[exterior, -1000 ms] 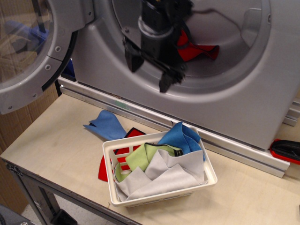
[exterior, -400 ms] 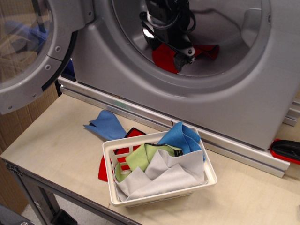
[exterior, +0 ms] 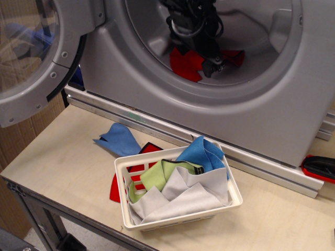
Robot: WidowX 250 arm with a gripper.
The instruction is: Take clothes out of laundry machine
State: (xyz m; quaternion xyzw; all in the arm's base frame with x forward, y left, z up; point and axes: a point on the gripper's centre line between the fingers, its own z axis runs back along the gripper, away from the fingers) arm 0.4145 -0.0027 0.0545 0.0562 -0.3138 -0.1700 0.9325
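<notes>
The laundry machine (exterior: 261, 115) fills the back of the view, with its round door (exterior: 36, 57) swung open to the left. The red clothes (exterior: 184, 64) lie crumpled on the floor of the drum, with another fold further right (exterior: 234, 56). My black gripper (exterior: 201, 58) reaches deep into the drum and sits right on the red cloth, one fingertip (exterior: 213, 66) low at its right side. The jaws stand wide open.
A white slatted basket (exterior: 123, 180) stands on the wooden table in front of the machine, holding grey, lime-green and blue cloths. A red cloth (exterior: 116, 188) pokes out from under it. A blue cloth (exterior: 118, 140) lies on the table. A red-black tool (exterior: 319, 167) lies at the right edge.
My gripper has moved from in front of the drum opening deeper inside and to the right, down onto the red cloth. The basket and the table cloths have not moved.
</notes>
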